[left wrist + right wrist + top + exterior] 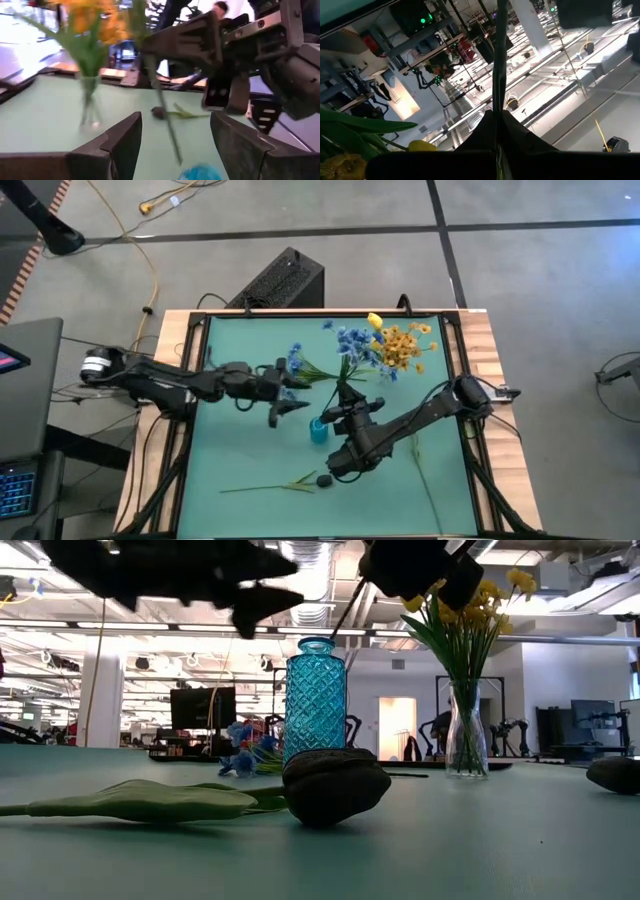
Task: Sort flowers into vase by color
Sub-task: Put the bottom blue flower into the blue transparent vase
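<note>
Green table, empty blue vase, yellow flowers in glass vase

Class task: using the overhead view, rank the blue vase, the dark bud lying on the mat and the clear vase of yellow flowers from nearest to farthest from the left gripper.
From the left gripper:
1. Blue vase, just beside it.
2. Dark bud, toward the mat's near edge.
3. Clear vase of yellow flowers, at the far right.

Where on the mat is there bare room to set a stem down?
Bare mat between the left gripper and the dark-budded stem lying near the front edge. Crowded: the middle, around the blue vase, right gripper, blue sprays and yellow flowers.
</note>
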Robot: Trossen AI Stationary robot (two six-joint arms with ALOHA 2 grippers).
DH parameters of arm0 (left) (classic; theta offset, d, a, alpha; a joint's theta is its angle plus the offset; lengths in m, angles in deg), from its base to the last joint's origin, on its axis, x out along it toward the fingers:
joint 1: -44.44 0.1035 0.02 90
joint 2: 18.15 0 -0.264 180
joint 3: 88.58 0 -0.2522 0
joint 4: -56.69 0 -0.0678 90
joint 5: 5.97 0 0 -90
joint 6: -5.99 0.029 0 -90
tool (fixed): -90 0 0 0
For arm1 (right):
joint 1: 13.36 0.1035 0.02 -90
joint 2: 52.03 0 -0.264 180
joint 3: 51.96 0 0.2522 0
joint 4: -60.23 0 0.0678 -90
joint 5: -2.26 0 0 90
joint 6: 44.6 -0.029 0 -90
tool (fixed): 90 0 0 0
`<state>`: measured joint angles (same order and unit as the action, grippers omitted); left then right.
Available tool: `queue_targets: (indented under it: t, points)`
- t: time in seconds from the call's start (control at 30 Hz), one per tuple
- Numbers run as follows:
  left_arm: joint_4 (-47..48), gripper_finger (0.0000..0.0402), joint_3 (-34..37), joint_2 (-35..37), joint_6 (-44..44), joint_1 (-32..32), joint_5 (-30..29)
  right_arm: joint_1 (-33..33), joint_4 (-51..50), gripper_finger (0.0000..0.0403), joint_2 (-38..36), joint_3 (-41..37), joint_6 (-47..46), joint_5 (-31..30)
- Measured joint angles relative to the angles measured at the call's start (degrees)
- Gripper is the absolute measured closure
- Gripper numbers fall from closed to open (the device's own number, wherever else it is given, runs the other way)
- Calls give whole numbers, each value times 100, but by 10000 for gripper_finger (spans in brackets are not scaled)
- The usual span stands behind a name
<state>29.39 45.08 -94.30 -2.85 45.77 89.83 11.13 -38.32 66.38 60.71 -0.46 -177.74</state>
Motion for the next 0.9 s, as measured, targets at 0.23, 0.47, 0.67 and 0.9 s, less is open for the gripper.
queue_targets:
  t: [0.23, 0.47, 0.67, 0.9]
  points:
    - [899, 178, -1158, -862, 40, 158, 90, 68, 2, 372, 0, 2, -4, 0]
    - [1038, 178, -1593, -1259, 189, 158, 356, 104, 4, 371, 0, 2, -17, 0]
    - [1033, 178, -1646, -1296, 320, 152, 748, 114, 2, 370, 0, 2, -24, 0]
    - [1034, 235, -1646, -1296, 345, 165, 740, 114, 4, 370, 0, 2, -59, 0]
